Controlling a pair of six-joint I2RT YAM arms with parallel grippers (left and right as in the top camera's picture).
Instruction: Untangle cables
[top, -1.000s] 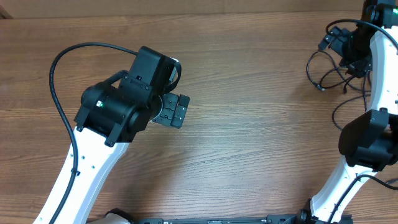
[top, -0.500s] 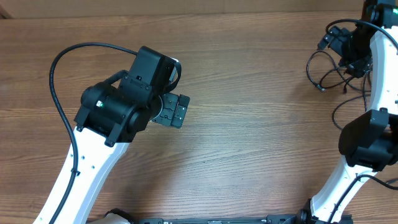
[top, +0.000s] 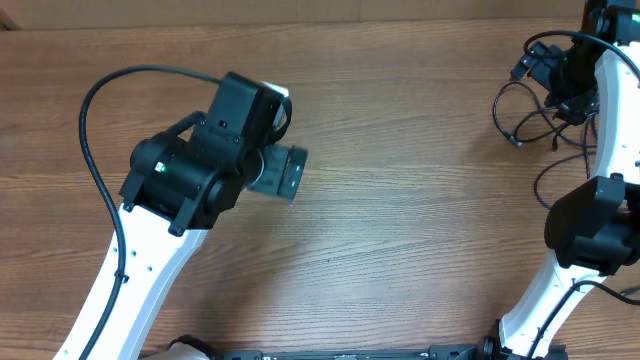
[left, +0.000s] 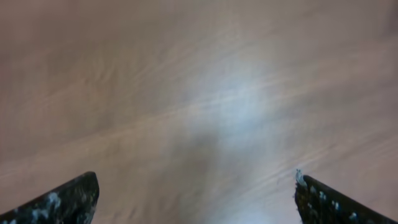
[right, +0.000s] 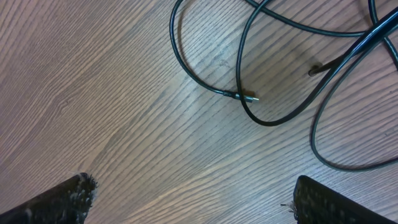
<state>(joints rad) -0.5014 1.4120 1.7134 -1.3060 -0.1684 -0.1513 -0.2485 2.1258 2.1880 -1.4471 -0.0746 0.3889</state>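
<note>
1. Black cables (top: 520, 115) lie in loose, crossing loops at the far right edge of the wooden tabletop (top: 400, 250). In the right wrist view one small plug (right: 249, 98) rests free on the wood inside a loop.
2. Step in hand, as I judge it: the left arm starts drawing back while the right arm stays still, with no strand gripped yet.
3. Right tool (right: 193, 199) hangs over the cables with its fingers spread wide, holding nothing.
4. Left tool (top: 285, 172) is likewise spread and holds nothing. It is over bare wood, well apart from the cables, and its wrist view is blurred.
5. Next move probably calls for drawing the left arm back to the near-left edge, while the right tool stays where it is.
6. Pose: the left arm bends in from the near-left, its tool pointing rightward. The right arm runs up the right edge to the far corner.
</note>
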